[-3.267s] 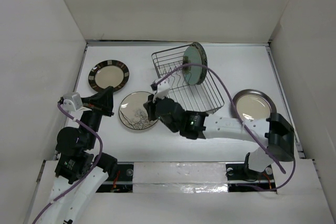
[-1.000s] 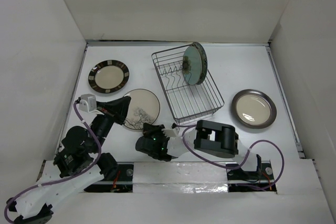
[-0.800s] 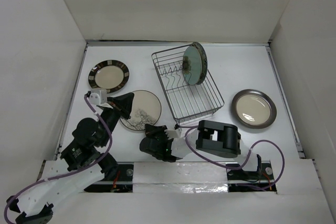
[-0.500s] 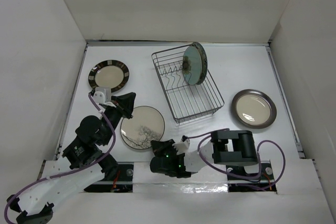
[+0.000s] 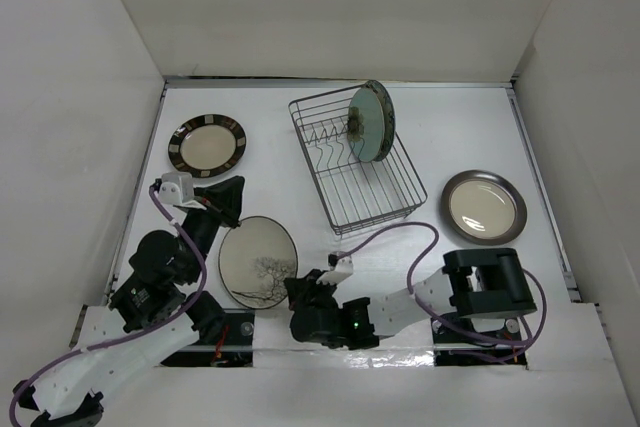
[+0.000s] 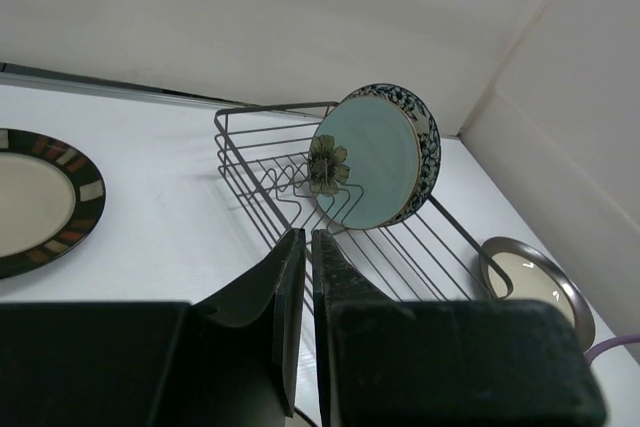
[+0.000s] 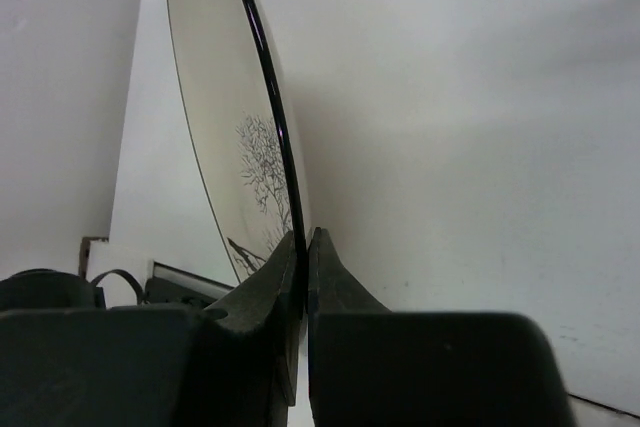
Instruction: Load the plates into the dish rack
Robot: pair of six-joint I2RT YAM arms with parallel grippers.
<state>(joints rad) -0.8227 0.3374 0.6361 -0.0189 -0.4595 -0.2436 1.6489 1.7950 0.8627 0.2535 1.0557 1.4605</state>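
three plates are not yet loaded, by our count. at far left the striped plate (image 5: 207,143) lies flat on the surface (image 5: 270,152), untouched. just right of it the left claw (image 6: 308,239) hangs with its jaws all but closed on nothing, we judge to keep out of the way. next, the tree plate (image 5: 258,262) is tipped up on edge near the front, its rim pinched between the jaws of the right claw (image 7: 304,247). we read this as the carry, since an upright plate can drop between the prongs. further right, the rack (image 5: 365,192) holds a teal plate (image 5: 372,122) standing on edge. a blue-flowered rim (image 6: 432,137) shows behind it, though we cannot tell whether that is a second plate. farthest right, the grey-rimmed plate (image 5: 484,207) lies flat.
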